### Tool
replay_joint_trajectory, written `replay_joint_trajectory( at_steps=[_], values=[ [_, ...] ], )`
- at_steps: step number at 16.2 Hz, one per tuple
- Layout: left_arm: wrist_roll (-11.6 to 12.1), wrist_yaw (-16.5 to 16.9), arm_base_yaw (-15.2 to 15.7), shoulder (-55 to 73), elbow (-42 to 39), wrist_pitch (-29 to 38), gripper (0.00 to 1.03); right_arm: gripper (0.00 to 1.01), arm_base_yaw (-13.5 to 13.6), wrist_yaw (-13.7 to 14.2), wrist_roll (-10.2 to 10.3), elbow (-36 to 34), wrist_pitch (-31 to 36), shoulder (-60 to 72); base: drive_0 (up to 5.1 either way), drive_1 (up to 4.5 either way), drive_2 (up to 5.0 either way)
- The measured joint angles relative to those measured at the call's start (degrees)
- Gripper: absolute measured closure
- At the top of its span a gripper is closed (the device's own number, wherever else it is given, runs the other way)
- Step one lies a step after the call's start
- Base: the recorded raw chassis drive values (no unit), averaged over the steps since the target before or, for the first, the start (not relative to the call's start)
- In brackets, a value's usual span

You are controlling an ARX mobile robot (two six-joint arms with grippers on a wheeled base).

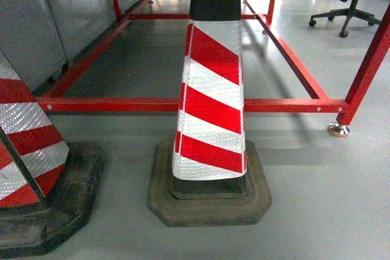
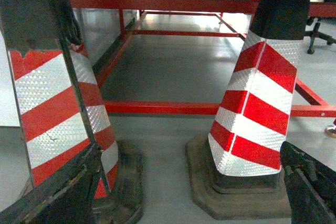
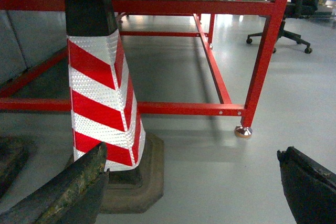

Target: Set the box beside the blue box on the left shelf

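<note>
The box, the blue box and the left shelf are out of view in all three views. My left gripper [image 2: 184, 192] is open over bare grey floor, with its dark fingers [image 2: 52, 195] at the two bottom corners of the left wrist view and nothing between them. My right gripper [image 3: 189, 182] is open too and holds nothing, its fingers [image 3: 310, 182] spread wide above the floor. Neither gripper shows in the head view.
A red-and-white traffic cone [image 1: 210, 95] on a black base stands straight ahead, and a second cone [image 1: 27, 150] is at the left. Behind them runs a low red metal frame [image 1: 183, 105] with a levelling foot [image 1: 339, 130]. An office chair [image 1: 347, 13] stands far right.
</note>
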Motion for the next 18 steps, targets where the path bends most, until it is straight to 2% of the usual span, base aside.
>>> replay_joint_trajectory(
  at_steps=[18],
  values=[
    [0.2, 0.02, 0.0, 0.0, 0.0, -0.07, 0.05, 0.03, 0.0, -0.13, 0.04, 0.0, -0.02, 0.0, 0.0, 0.0, 0.0]
  ],
)
